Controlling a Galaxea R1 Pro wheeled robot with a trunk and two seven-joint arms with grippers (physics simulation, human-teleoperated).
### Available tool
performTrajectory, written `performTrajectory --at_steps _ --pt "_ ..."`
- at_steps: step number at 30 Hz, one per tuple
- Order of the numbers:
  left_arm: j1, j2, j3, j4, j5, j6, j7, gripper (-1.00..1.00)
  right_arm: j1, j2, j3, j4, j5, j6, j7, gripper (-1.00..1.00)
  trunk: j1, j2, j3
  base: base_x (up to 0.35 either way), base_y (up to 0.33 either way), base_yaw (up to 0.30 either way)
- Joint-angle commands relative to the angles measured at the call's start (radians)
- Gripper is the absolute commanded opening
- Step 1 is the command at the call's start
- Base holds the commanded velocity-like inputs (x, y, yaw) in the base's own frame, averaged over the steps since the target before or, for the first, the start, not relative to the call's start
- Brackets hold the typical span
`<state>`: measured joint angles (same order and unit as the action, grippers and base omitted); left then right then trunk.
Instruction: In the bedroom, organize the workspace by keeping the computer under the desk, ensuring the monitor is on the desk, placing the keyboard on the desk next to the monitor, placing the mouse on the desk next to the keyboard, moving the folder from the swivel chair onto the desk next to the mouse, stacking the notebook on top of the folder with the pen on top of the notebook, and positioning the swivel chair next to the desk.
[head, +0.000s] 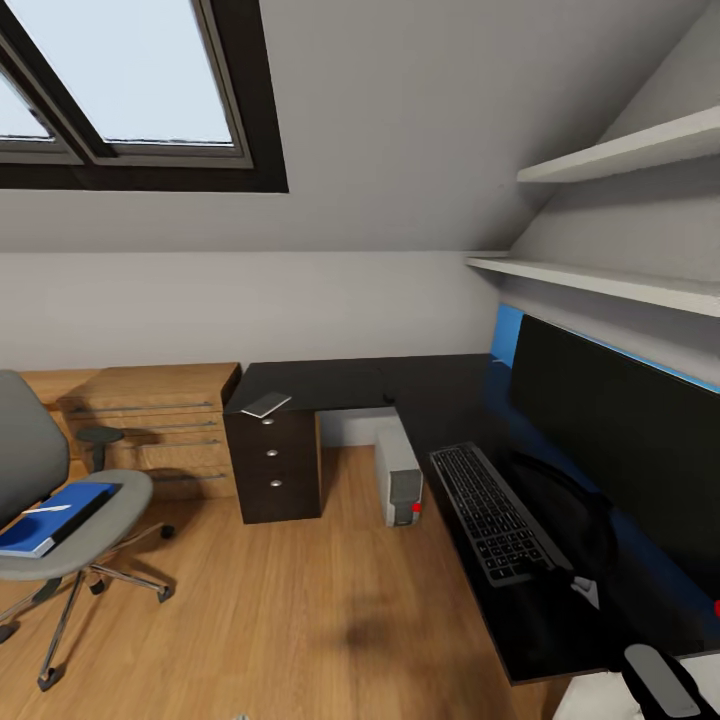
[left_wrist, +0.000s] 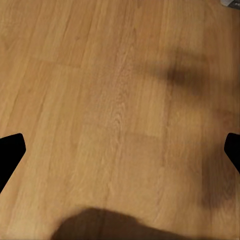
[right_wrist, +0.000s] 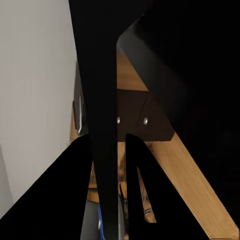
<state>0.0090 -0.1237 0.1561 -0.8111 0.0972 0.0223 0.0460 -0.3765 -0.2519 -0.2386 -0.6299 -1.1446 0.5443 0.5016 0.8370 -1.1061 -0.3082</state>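
Over by the sloping wall, the long L-shaped desk (head: 340, 385) carries the wide monitor (head: 620, 430) along its right-hand run, screen dark, with the slim keyboard (head: 492, 512) held by the right tool above the desk just in front of it. A small pale flat object (head: 266, 405), which I cannot identify for certain, rests on the near corner above the drawer unit (head: 273, 466) with its round silver knobs. Under the desk, in the inner angle, stands the light grey computer (head: 399, 482). Well apart from all this, on the far left, the swivel chair (head: 60, 520) sits on the wooden floor (head: 300, 600) with the blue folder (head: 55, 515) lying flat on its seat and a thin white pen-like stick (head: 45, 511) on top of it. Behind the chair is a low oak chest (head: 150, 425). The right tool (head: 665, 680) shows at the lower right, by the near end of the desk, far from the folder; how wide its jaws stand I cannot tell. From the left wrist, the left tool (left_wrist: 120, 150) has its two dark fingertips (left_wrist: 10, 152) spread wide at the picture's edges, gripping nothing, with only bare floorboards between them.
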Motion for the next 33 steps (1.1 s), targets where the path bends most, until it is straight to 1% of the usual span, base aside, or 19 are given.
performTrajectory --at_steps 1,4,10,14,17,22,28,33 --pt "0.0 -0.001 0.0 -0.002 0.01 0.002 0.002 1.0 -0.001 0.0 -0.004 0.012 -0.011 0.01 0.002 -1.0 0.0 -0.001 -0.001 0.0 -0.006 0.0" --pt "0.0 -0.001 0.0 -0.002 0.01 0.002 0.002 1.0 -0.001 0.0 -0.006 0.041 -0.011 0.01 0.0 -1.0 0.0 -0.001 -0.001 0.0 -0.003 0.0" --pt "0.0 -0.001 0.0 -0.002 0.01 -0.002 0.002 1.0 -0.001 0.0 -0.007 0.051 -0.012 0.011 -0.008 -1.0 0.0 -0.001 -0.001 0.017 -0.013 0.0" --pt "0.0 -0.001 -0.001 -0.002 0.009 -0.051 0.001 1.0 -0.001 0.0 -0.008 0.051 -0.012 0.011 -0.009 -1.0 0.0 -0.001 -0.001 0.103 -0.143 0.0" --pt "0.0 -0.001 -0.001 -0.002 0.009 -0.065 0.001 1.0 -0.001 0.0 -0.008 0.052 -0.012 0.011 -0.009 -1.0 0.0 -0.001 -0.001 0.043 -0.056 0.0" --pt "0.0 -0.001 0.0 -0.002 0.009 -0.069 0.001 1.0 -0.001 0.0 -0.008 0.053 -0.012 0.011 -0.009 -1.0 0.0 -0.001 -0.001 0.008 -0.015 0.0" --pt "0.0 -0.001 0.0 -0.002 0.009 -0.07 0.002 1.0 -0.001 0.0 -0.009 0.053 -0.012 0.011 -0.009 -1.0 0.0 -0.001 -0.001 -0.037 -0.155 0.0" --pt "0.0 -0.001 0.0 -0.002 0.009 -0.071 0.002 1.0 -0.001 0.0 -0.01 0.054 -0.012 0.011 -0.011 -1.0 0.0 -0.001 -0.001 -0.009 -0.035 0.0"
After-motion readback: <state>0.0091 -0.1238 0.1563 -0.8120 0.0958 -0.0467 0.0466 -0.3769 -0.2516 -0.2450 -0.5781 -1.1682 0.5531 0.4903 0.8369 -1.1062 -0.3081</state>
